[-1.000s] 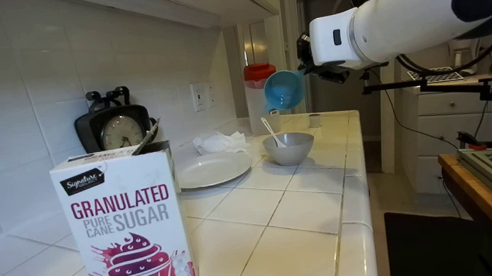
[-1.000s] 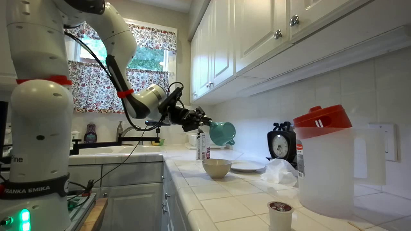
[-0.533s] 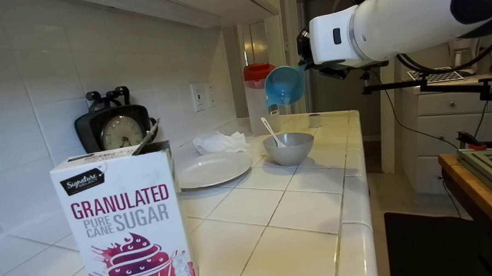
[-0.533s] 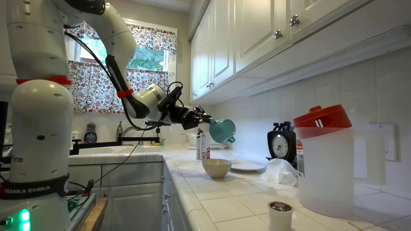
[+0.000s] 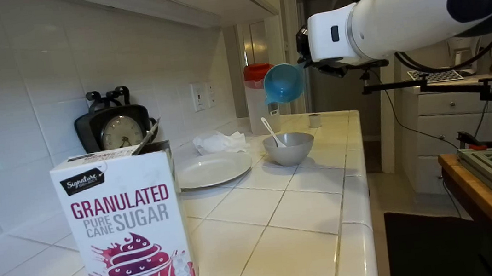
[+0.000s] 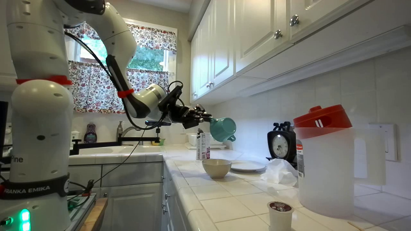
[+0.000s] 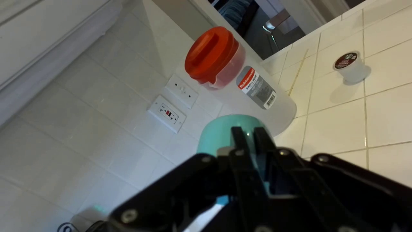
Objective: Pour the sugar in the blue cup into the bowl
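The blue cup hangs tilted above the counter in both exterior views (image 5: 284, 83) (image 6: 223, 130). Its open mouth shows in an exterior view; a small part sticks out low on the side away from the gripper. My gripper (image 6: 208, 117) is shut on the cup's near edge, perhaps a handle. In the wrist view its fingers (image 7: 246, 130) lie in front of the cup (image 7: 214, 135). The grey-white bowl (image 5: 290, 152) stands upright on the counter below the cup, apart from it. No sugar is visible in the cup or falling.
A white spoon (image 5: 272, 131) leans in the bowl. Around stand a white plate (image 5: 213, 174), crumpled paper (image 5: 221, 141), a sugar box (image 5: 126, 225), a black clock-like scale (image 6: 281, 144), a red-lidded pitcher (image 6: 324, 170) and a small pod (image 6: 280, 215). Cabinets hang above.
My gripper and the cup have risen slightly, and the cup has turned a little. The bowl and the other things on the counter have not moved.
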